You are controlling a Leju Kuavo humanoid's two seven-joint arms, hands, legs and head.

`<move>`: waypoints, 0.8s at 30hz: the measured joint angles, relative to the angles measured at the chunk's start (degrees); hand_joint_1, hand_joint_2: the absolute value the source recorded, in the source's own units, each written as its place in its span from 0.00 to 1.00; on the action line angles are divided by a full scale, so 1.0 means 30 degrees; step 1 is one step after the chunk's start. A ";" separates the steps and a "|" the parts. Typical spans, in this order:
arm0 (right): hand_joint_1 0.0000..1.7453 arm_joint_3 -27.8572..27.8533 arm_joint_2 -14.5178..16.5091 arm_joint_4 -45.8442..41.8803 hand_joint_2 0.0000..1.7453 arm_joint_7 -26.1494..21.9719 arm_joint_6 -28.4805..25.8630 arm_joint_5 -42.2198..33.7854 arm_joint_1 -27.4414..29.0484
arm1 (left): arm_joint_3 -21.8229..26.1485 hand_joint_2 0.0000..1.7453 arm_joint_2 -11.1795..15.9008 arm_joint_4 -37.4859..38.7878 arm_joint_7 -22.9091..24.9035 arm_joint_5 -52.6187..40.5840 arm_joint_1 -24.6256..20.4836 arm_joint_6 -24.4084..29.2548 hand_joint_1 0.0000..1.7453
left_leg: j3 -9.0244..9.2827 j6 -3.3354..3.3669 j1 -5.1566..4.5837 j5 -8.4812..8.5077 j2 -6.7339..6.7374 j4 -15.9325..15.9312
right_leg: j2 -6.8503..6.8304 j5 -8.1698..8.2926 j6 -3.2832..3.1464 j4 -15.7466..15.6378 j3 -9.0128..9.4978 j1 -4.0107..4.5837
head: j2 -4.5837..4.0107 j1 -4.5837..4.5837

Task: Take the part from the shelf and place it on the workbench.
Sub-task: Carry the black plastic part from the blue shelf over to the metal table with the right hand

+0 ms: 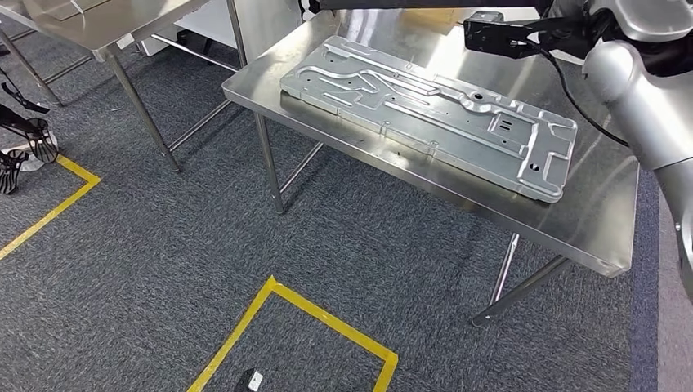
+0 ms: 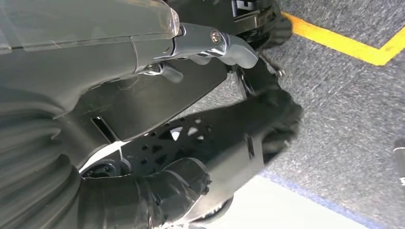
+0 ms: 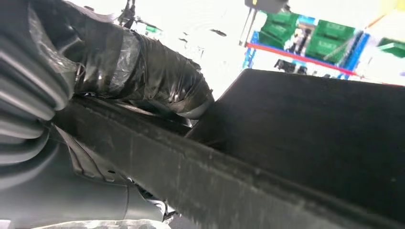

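While looking down from the head, can see a panel (image 1: 425,110) lying flat on top of the shiny desk (image 1: 588,220). Big, grey and long, with bumps, grooves and small holes. Sits slanted across the desk top, near the front edge, touching nothing else. Can see the silver right arm (image 1: 646,90) up high on the right side, above the far corner of the desk and not touching the panel.

Close up at the right wrist, can see the right hand (image 3: 119,95) with its black taped thumb lying next to a dark flat slab. Cannot tell if open or closed.

Close up at the left wrist, can see the left hand (image 2: 157,109) hanging over the grey carpet (image 2: 344,109). Fingers apart, holding nothing.

Can also see yellow tape (image 1: 327,314) on the carpet in front of the desk, and another desk (image 1: 98,24) off to the left.
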 joint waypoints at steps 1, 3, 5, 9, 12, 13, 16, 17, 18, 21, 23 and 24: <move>1.00 0.0000 0.0082 0.0142 1.00 -0.0086 0.0042 0.0080 0.0093 | 0.0000 1.00 0.0000 0.0000 0.0119 0.0009 0.0004 0.0006 0.00 | 0.0000 -0.0006 -0.0004 -0.0005 -0.0004 0.0018 | -0.0017 0.0226 -0.0020 -0.0005 -0.0024 0.0004 | 0.0000 0.0000; 1.00 0.0000 0.0188 0.0330 1.00 -0.0277 0.0122 0.0206 0.0170 | 0.0000 1.00 0.0000 0.0000 0.0432 0.0013 -0.0021 0.0044 0.00 | 0.0014 -0.0047 -0.0015 -0.0032 -0.0003 0.0046 | -0.0051 0.1438 -0.0170 -0.2134 0.1013 0.0048 | 0.0000 0.0000; 1.00 0.0000 0.0226 0.0408 1.00 -0.0410 0.0147 0.0266 0.0121 | 0.0000 1.00 -0.0013 0.0000 0.0690 0.0013 -0.0041 0.0102 0.00 | -0.0002 -0.0145 -0.0043 -0.0064 0.0008 0.0048 | -0.0118 0.2276 -0.0412 -0.4619 0.2276 0.0197 | 0.0002 0.0000; 1.00 0.0000 0.0281 0.0575 1.00 -0.0475 0.0171 0.0302 0.0076 | 0.0000 1.00 -0.0040 0.0000 0.0809 0.0014 -0.0056 0.0159 0.00 | 0.0010 -0.0520 -0.0084 -0.0090 0.0042 -0.0045 | -0.0132 0.2458 -0.0753 -0.5639 0.2750 0.0336 | 0.0000 -0.0004; 1.00 0.0000 0.0406 0.0648 1.00 -0.0517 0.0169 0.0306 0.0056 | 0.0004 1.00 -0.0025 0.0000 0.0831 0.0018 -0.0061 0.0169 0.00 | -0.0686 -0.0694 -0.0116 -0.1178 -0.0001 0.1627 | -0.0159 0.2611 -0.1076 -0.6046 0.3034 0.0178 | 0.0000 -0.0033; 1.00 0.0000 0.0445 0.0681 1.00 -0.0526 0.0171 0.0308 0.0057 | 0.0007 1.00 -0.0024 0.0000 0.0831 0.0018 -0.0066 0.0169 0.00 | -0.1257 -0.0721 -0.0109 -0.1801 -0.0025 0.2879 | -0.0159 0.2613 -0.1128 -0.6072 0.3057 0.0208 | 0.0000 -0.0033; 1.00 0.0000 0.0538 0.0803 1.00 -0.0545 0.0178 0.0317 0.0123 | 0.0020 1.00 -0.0022 0.0000 0.0834 0.0025 -0.0099 0.0169 0.00 | -0.2431 -0.0811 -0.0080 -0.2454 -0.0032 0.5312 | -0.0101 0.2572 -0.1161 -0.5973 0.3012 0.0234 | 0.0000 -0.0035; 1.00 0.0000 0.0563 0.0830 1.00 -0.0559 0.0184 0.0319 0.0139 | 0.0020 1.00 -0.0022 0.0000 0.0856 0.0029 -0.0102 0.0180 0.00 | -0.2207 -0.0825 -0.0060 -0.1991 -0.0030 0.4816 | -0.0051 0.2540 -0.1138 -0.5900 0.2995 0.0222 | 0.0000 -0.0036; 1.00 0.0000 0.0576 0.0847 1.00 -0.0585 0.0204 0.0319 0.0146 | 0.0016 1.00 -0.0022 0.0000 0.0894 0.0031 -0.0094 0.0202 0.00 | -0.1658 -0.0825 -0.0029 -0.1292 -0.0028 0.3671 | 0.0005 0.2491 -0.1086 -0.5802 0.2985 0.0206 | 0.0000 -0.0036; 1.00 0.0000 0.0504 0.0850 1.00 -0.0781 0.0404 0.0311 0.0081 | 0.0015 1.00 -0.0020 0.0000 0.1055 0.0034 -0.0016 0.0326 0.00 | -0.0161 -0.0721 -0.0023 -0.0203 -0.0078 0.0540 | 0.0140 0.2330 -0.0817 -0.5432 0.2797 0.0251 | 0.0000 -0.0025; 1.00 0.0000 0.0359 0.0845 1.00 -0.0998 0.0586 0.0284 0.0042 | 0.0020 1.00 -0.0009 0.0000 0.1129 0.0034 0.0011 0.0377 0.00 | -0.0084 -0.0531 -0.0131 -0.0258 -0.0101 0.0254 | 0.0178 0.2322 -0.0626 -0.5336 0.2653 0.0259 | 0.0000 -0.0016; 1.00 0.0000 0.0270 0.0827 1.00 -0.1100 0.0655 0.0255 0.0044 | 0.0022 1.00 0.0000 0.0000 0.1153 0.0034 0.0009 0.0388 0.00 | -0.0084 -0.0396 -0.0136 -0.0228 -0.0086 0.0233 | 0.0180 0.2315 -0.0521 -0.5338 0.2624 0.0224 | 0.0000 -0.0014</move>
